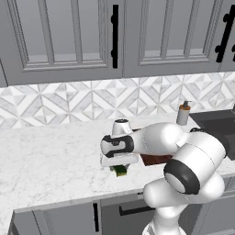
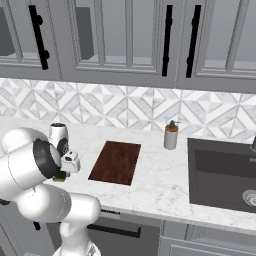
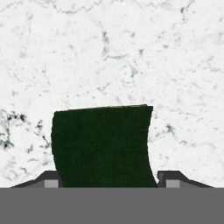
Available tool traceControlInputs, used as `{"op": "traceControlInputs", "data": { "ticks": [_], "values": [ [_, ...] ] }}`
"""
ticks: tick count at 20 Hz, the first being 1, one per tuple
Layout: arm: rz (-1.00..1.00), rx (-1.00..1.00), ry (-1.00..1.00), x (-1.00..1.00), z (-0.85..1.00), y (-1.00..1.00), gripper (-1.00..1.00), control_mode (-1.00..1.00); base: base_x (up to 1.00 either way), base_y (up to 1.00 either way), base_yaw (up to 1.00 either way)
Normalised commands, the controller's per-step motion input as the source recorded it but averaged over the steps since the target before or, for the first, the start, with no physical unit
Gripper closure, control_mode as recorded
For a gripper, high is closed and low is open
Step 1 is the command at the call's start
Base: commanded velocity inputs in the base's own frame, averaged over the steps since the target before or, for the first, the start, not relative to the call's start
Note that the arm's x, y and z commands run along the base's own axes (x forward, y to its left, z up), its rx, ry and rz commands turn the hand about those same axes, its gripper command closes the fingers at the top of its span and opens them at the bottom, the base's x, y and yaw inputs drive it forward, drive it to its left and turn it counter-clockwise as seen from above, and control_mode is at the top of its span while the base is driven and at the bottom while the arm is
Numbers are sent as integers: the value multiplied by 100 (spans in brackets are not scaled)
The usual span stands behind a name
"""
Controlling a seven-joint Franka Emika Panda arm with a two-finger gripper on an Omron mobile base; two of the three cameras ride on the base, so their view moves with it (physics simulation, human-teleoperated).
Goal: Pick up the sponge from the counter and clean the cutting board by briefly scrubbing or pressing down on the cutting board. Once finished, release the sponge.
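Right under my hand camera the sponge [image 3: 103, 146] lies green side up on the white marble desk [image 3: 109, 52], sitting between the two finger tips [image 3: 173, 179]. My jaws [image 1: 118, 168] flank it on both sides, but I cannot tell whether they are clamped on it. I read no labels anywhere. Off to the arm's right, the cutting board [image 2: 115, 162] lies flat, then a soap dispenser [image 2: 171, 135] and the dark sink [image 2: 222, 175].

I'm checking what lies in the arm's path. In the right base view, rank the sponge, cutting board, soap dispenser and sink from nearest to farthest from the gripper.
1. sponge, at the gripper
2. cutting board, to its right
3. soap dispenser, beyond the board, near the backsplash
4. sink, far right
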Motion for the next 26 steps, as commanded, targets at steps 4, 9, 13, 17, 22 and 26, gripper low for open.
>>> {"op": "traceControlInputs", "data": {
  "ticks": [4,9,13,17,22,26],
  "values": [
    [0,0,0,0,0,0,100,-100,0,0,0],
    [0,0,-1,0,11,-7,100,-100,0,0,0],
    [0,0,0,0,67,-45,100,-100,0,0,0],
    [0,0,0,0,39,-68,100,-100,0,0,0],
    [0,0,0,0,2,-88,100,-100,0,0,0],
    [0,0,0,9,1,-65,100,-100,0,0,0]
  ]
}}
